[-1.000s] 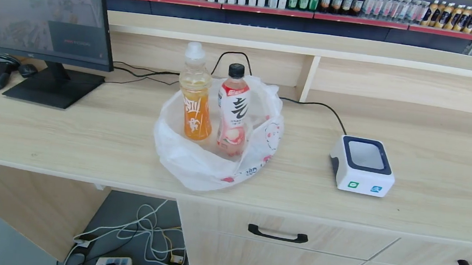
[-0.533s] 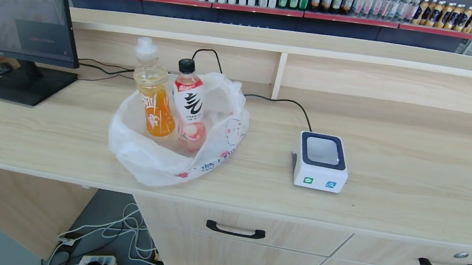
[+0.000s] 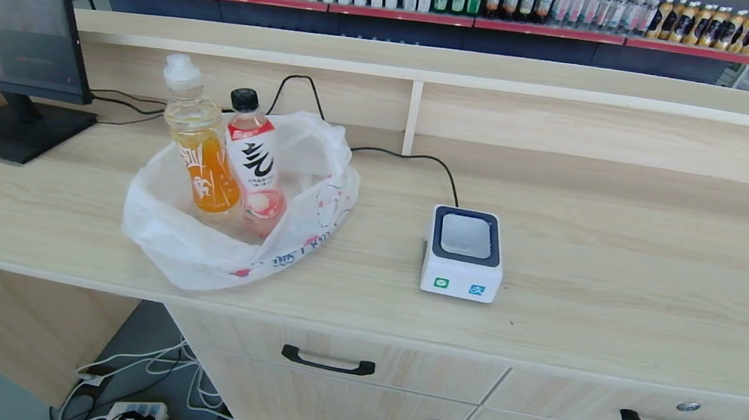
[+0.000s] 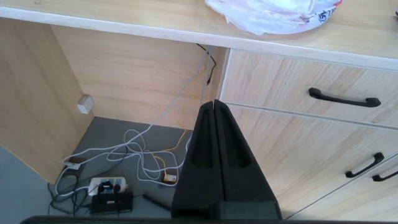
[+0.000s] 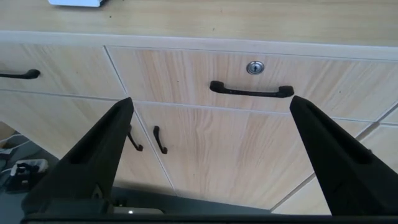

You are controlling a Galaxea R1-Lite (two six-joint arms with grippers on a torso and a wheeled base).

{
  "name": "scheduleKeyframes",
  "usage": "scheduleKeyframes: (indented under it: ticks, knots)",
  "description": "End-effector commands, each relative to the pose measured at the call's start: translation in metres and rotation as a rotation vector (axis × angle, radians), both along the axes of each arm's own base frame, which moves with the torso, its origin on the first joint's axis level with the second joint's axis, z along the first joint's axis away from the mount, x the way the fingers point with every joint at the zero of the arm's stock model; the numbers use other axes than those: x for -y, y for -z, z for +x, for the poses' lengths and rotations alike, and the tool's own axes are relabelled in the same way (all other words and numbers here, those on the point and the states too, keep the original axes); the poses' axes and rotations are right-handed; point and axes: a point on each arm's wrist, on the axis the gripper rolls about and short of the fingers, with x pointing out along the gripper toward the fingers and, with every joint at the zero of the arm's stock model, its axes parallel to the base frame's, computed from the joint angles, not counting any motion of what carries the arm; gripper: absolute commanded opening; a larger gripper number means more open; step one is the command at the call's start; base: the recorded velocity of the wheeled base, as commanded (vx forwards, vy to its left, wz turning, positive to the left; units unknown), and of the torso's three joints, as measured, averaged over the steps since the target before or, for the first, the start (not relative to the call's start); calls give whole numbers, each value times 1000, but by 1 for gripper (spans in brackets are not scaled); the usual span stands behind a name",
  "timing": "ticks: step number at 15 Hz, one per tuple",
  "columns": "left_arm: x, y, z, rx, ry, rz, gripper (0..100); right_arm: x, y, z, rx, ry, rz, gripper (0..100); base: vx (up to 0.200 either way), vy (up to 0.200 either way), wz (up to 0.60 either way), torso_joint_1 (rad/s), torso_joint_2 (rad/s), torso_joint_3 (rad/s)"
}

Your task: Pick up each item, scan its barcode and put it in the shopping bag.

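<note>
White plastic shopping bag (image 3: 203, 251) sits left of centre in the head view, with its lower fold near the front edge of the bench (image 3: 619, 263). An orange drink bottle (image 3: 202, 157) and a pink-labelled bottle (image 3: 255, 163) stand upright inside, side by side. The barcode scanner (image 3: 464, 254) stands mid-frame, well apart from the bag, with a strip of wood between them. The left hand (image 4: 214, 104) is pressed closed and holds nothing. The right hand (image 5: 211, 102) is spread wide and holds nothing, facing the drawers (image 5: 186, 74).

head camera looks down on the counter (image 3: 618, 277); both wrist cameras sit low, facing its drawers (image 5: 205, 74); the left one shares the shopping bag (image 3: 189, 253) with the head view.
</note>
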Motion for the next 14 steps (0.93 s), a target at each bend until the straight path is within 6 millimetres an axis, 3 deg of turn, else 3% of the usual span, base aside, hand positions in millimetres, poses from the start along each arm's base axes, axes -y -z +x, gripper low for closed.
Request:
scheduleKeyframes:
  ticks: [1, 14]
  knots:
    - [0, 0, 0, 1, -2, -2, 0, 0, 0, 0, -1, -1, 2, 100, -200, 0, 0, 2, 2, 2]
    - [0, 0, 0, 1, -1, -5, 0, 0, 0, 0, -1, -1, 0, 100, -200, 0, 0, 1, 2, 2]
